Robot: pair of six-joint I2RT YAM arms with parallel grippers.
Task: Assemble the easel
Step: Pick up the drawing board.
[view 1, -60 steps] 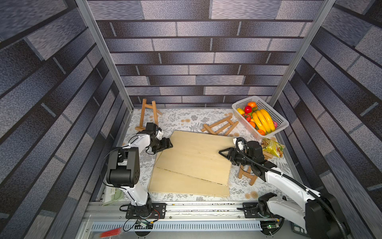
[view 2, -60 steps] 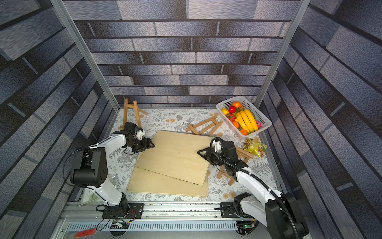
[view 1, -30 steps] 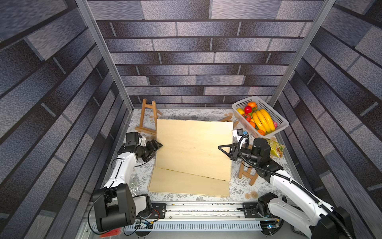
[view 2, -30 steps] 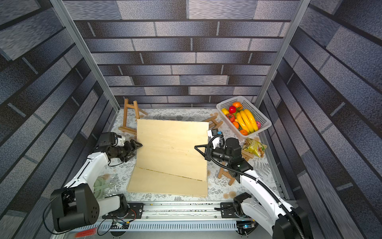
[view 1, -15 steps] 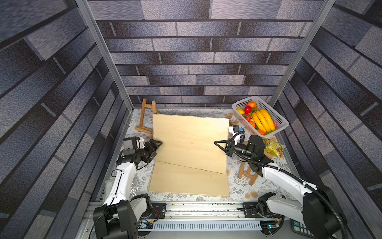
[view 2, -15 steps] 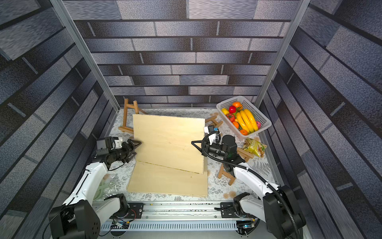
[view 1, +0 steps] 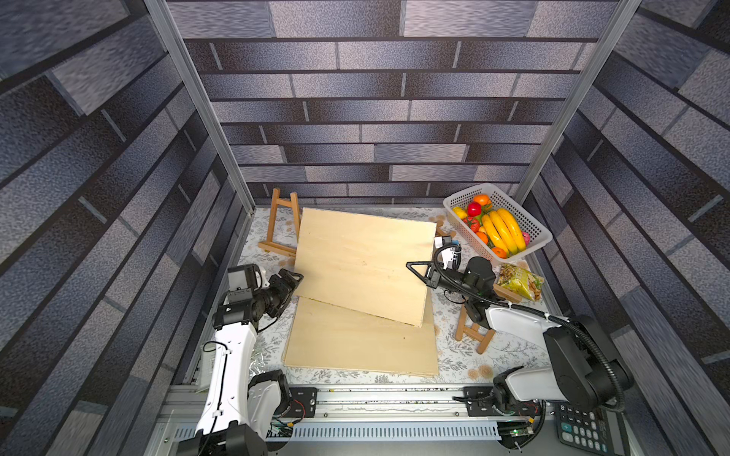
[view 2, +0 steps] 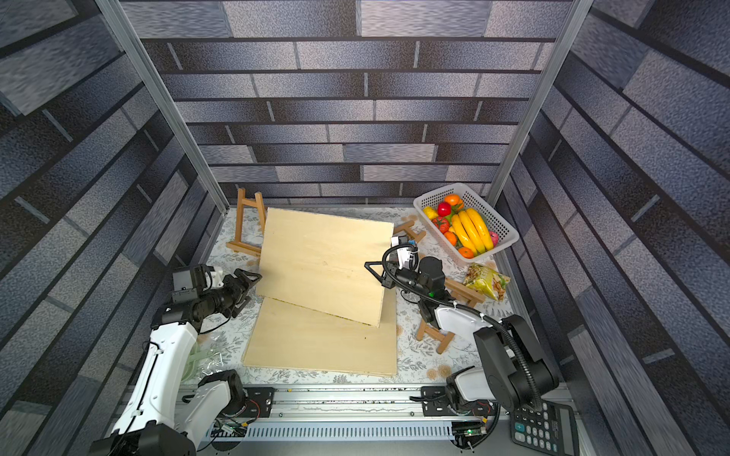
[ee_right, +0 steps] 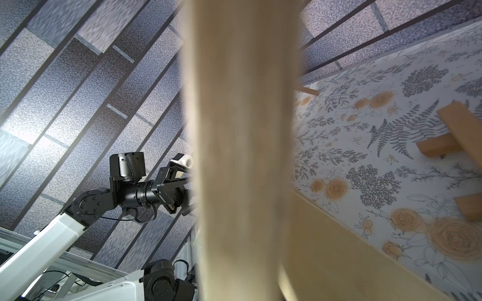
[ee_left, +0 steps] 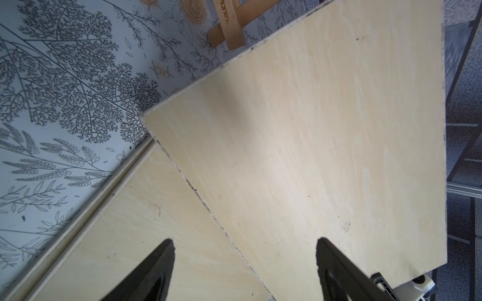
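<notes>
A pale plywood board stands tilted up, its lower edge resting on a second board that lies flat. My right gripper is shut on the tilted board's right edge; in the right wrist view that edge is a blur that hides the fingers. My left gripper stands open at the board's lower left corner, gripping nothing. A small wooden easel stands upright at the back left.
Another easel lies flat under my right arm, and easel parts show behind the board. At the back right are a white fruit basket and a snack packet. A calculator sits past the front rail.
The board went from lying flat to standing tilted, and over the last second it tipped a little further. My left arm drew back, then its open gripper came to the board's left edge.
</notes>
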